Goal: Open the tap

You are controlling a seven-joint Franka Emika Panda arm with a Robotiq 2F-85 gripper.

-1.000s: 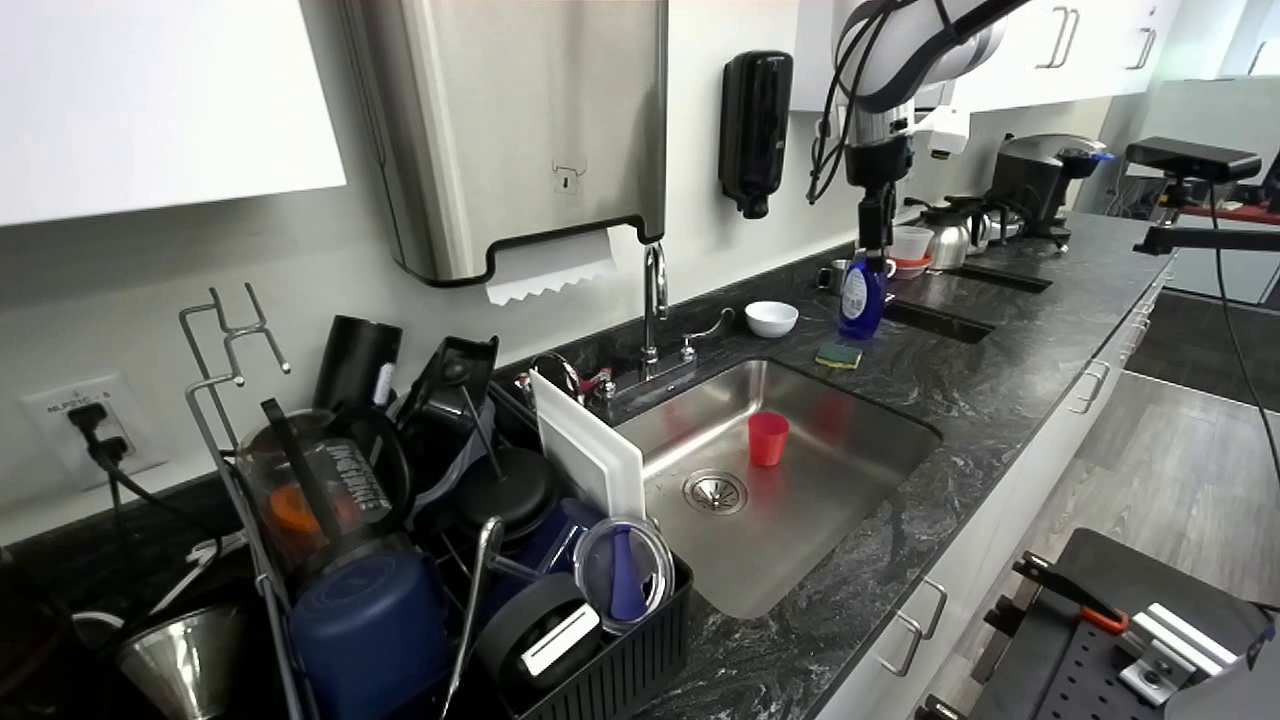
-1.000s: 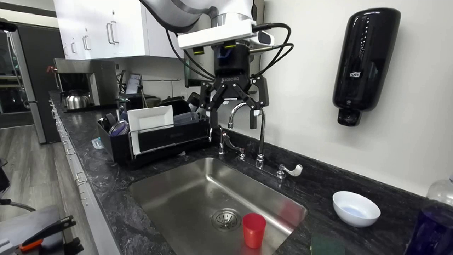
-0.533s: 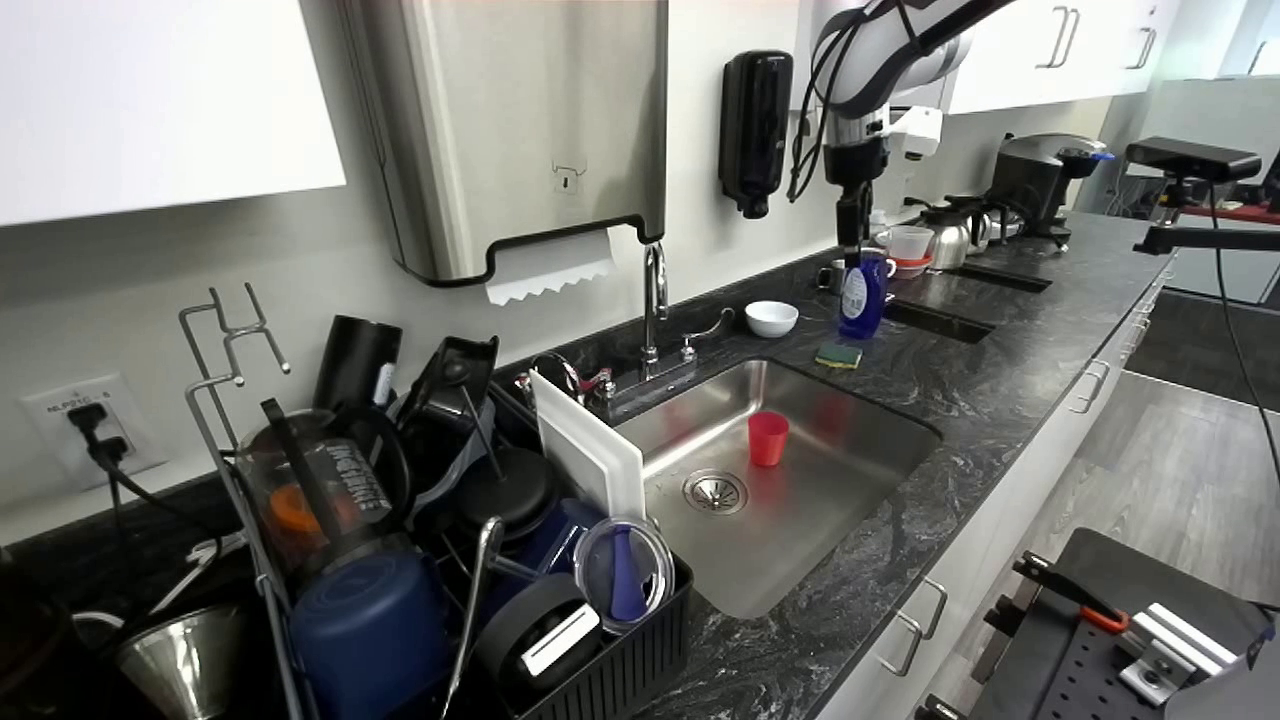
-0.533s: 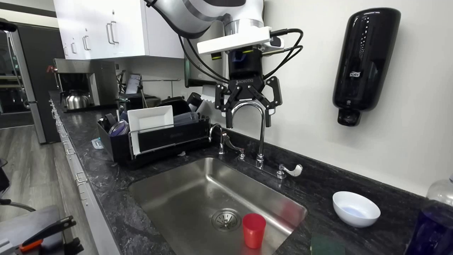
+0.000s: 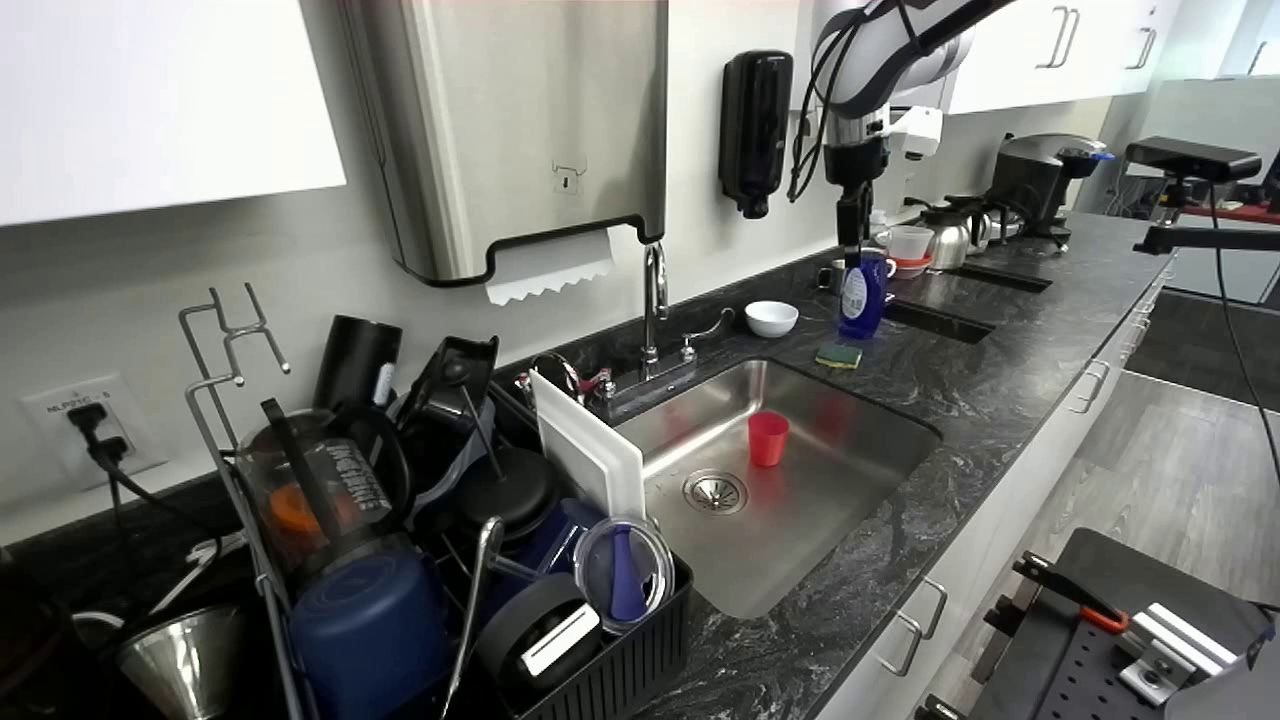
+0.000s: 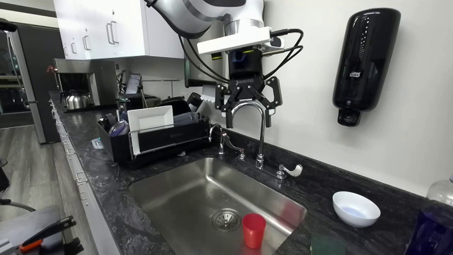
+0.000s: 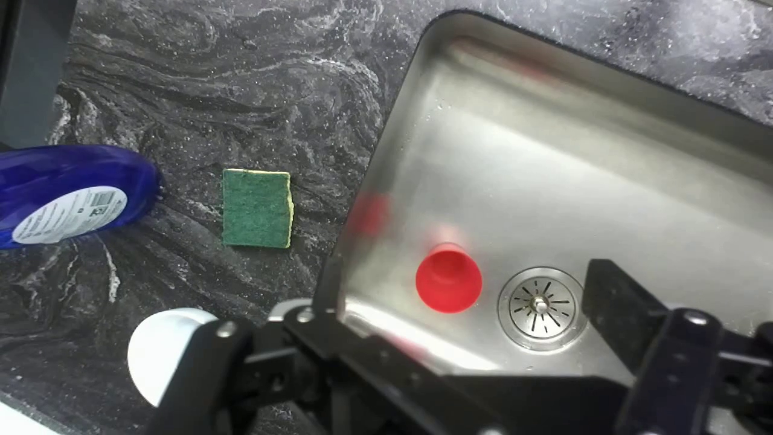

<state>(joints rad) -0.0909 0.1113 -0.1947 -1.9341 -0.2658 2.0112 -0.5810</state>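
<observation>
In an exterior view the gripper (image 6: pixel 248 124) hangs pointing down, jaws spread pretty wide, and the curved tap (image 6: pixel 262 141) shows between them. Can't tell if they're around it or just in front. Tap's near the back edge of the counter (image 6: pixel 122 209), with 2 handles (image 6: pixel 294 171). Red cup (image 6: pixel 254 232) is upright in the sink (image 6: pixel 177 198), just beside the drain (image 6: pixel 226 220). White bowl (image 6: pixel 356 209) sits close to that back edge too.
</observation>
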